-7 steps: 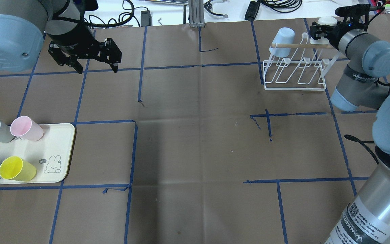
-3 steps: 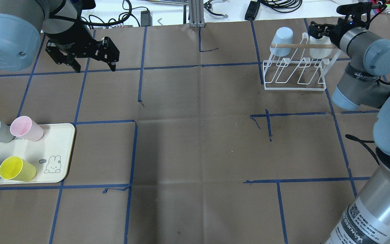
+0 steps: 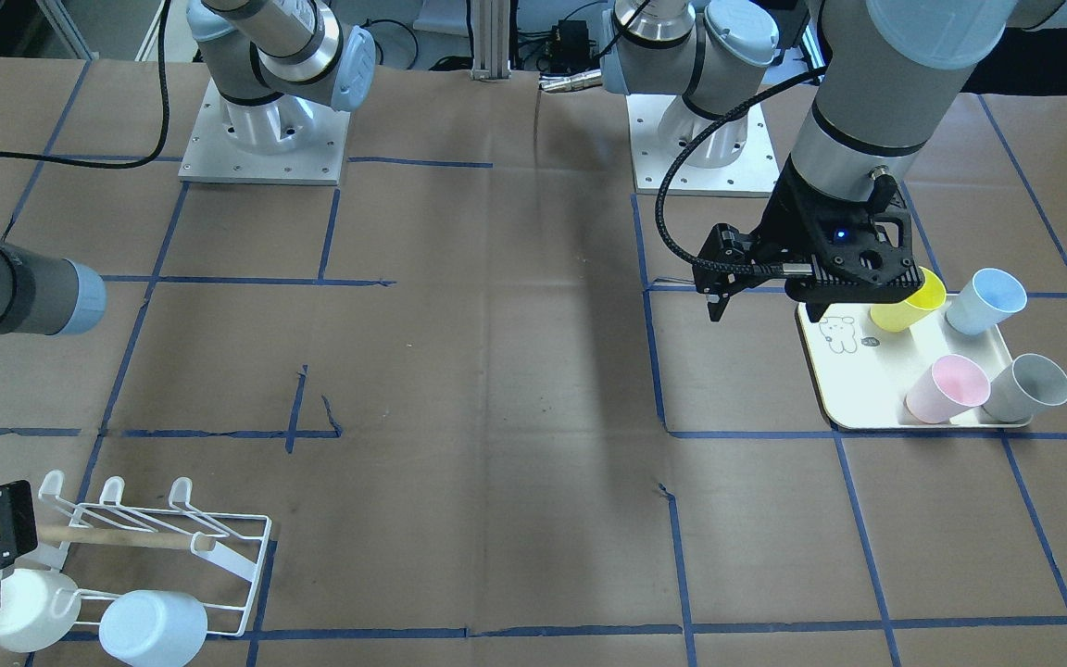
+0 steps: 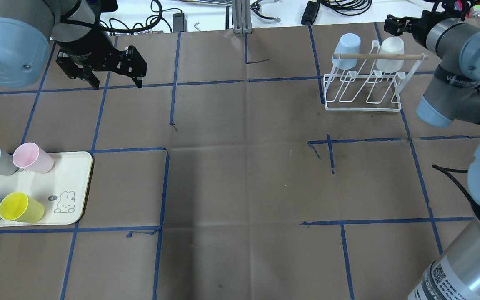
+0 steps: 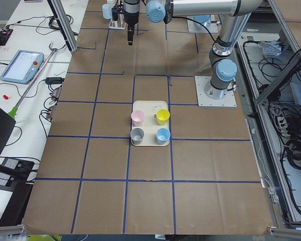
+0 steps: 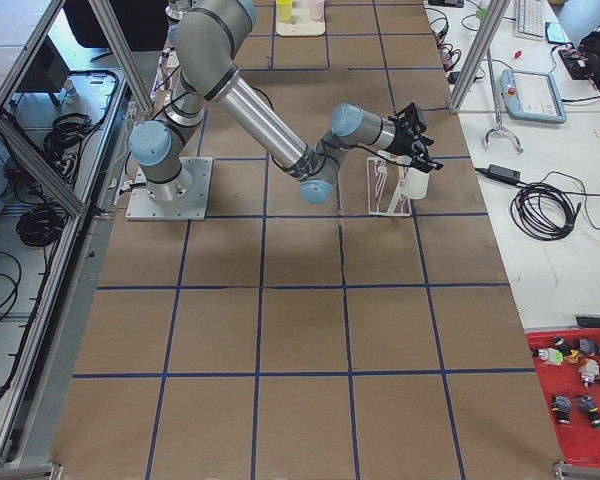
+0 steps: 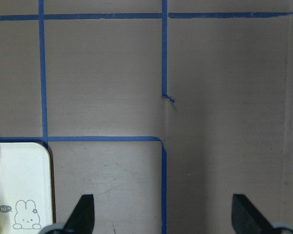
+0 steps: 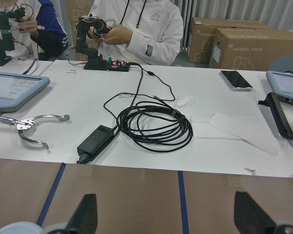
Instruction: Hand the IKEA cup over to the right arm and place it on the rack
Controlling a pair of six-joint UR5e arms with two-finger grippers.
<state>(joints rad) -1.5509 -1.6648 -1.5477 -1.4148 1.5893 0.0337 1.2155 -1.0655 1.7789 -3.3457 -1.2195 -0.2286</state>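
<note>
Seen from over the robot's shoulders, the tray (image 4: pixel 40 183) lies at 9 o'clock. Farther off, at 10 o'clock, the left gripper (image 4: pixel 117 85) hangs spread wide and empty. At 2 o'clock the white cup (image 4: pixel 392 54) sits upended on the rack (image 4: pixel 363 109), its long axis leaning, mouth toward the robot and base up and away. Beyond it the right gripper (image 8: pixel 167 214) holds nothing, and its wrist camera shows the fingertips far apart.

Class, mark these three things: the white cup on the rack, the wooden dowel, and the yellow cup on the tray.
white cup (image 4: pixel 391 46): overhead view, on its side wall.
wooden dowel (image 4: pixel 367 55): overhead view, at mid-length.
yellow cup (image 4: pixel 15 206): overhead view, inside its mouth.
</note>
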